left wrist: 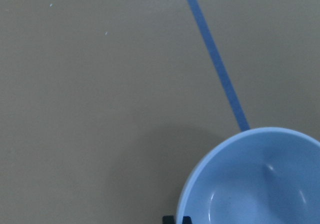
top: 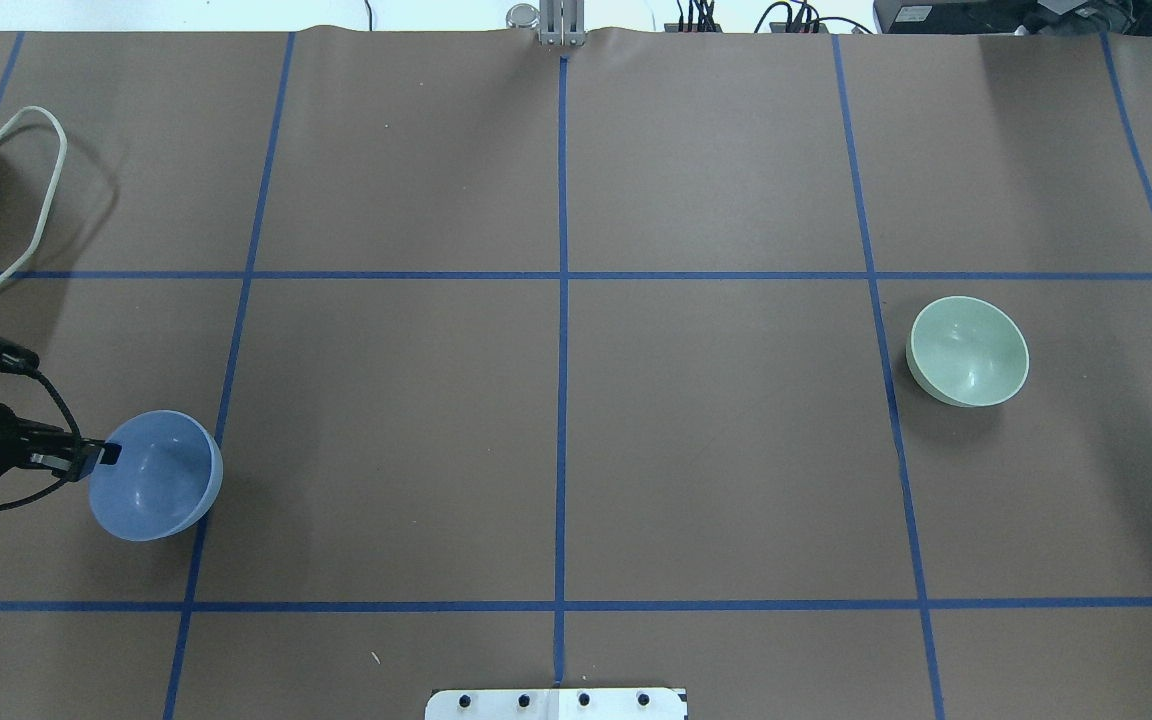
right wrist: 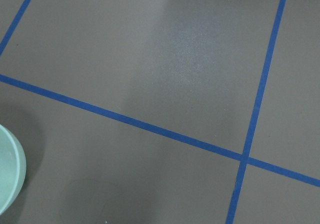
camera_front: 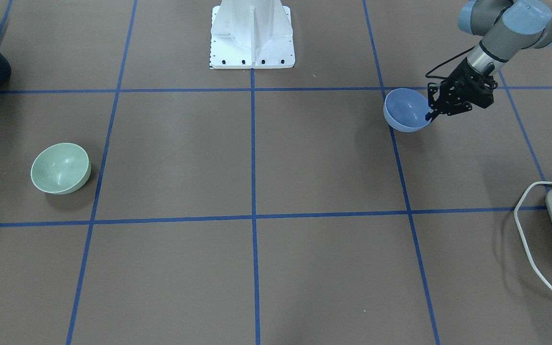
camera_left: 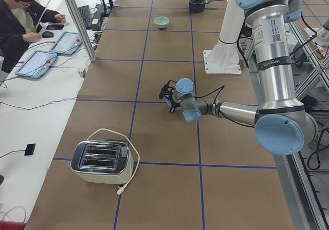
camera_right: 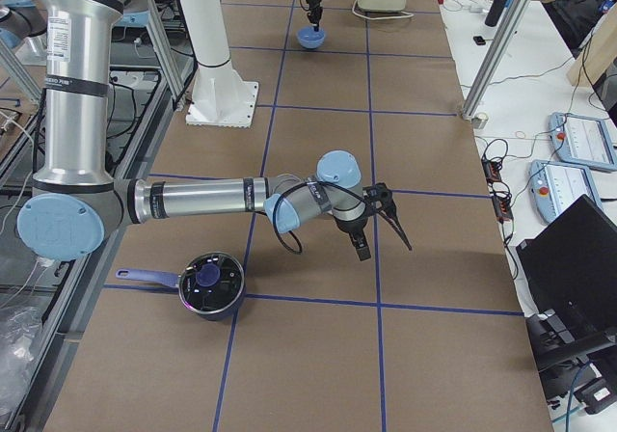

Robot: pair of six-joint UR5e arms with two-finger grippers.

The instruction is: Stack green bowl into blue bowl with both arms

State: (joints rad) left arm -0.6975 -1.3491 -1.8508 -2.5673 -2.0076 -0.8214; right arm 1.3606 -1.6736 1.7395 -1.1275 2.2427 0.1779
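Blue bowl (camera_front: 403, 111), mouth up, held at its rim by left hand (camera_front: 430, 115).

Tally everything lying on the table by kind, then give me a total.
Bowls: 2, the green bowl and the blue bowl
Pots: 1, the lidded pot
Toasters: 1, the toaster
Total: 4

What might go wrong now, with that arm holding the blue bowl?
The left gripper pinches the blue bowl by one spot on its rim, so it might slip or swing. The green bowl sits far across the table: a long carry. The right gripper hangs near a lidded pot and might bump it.
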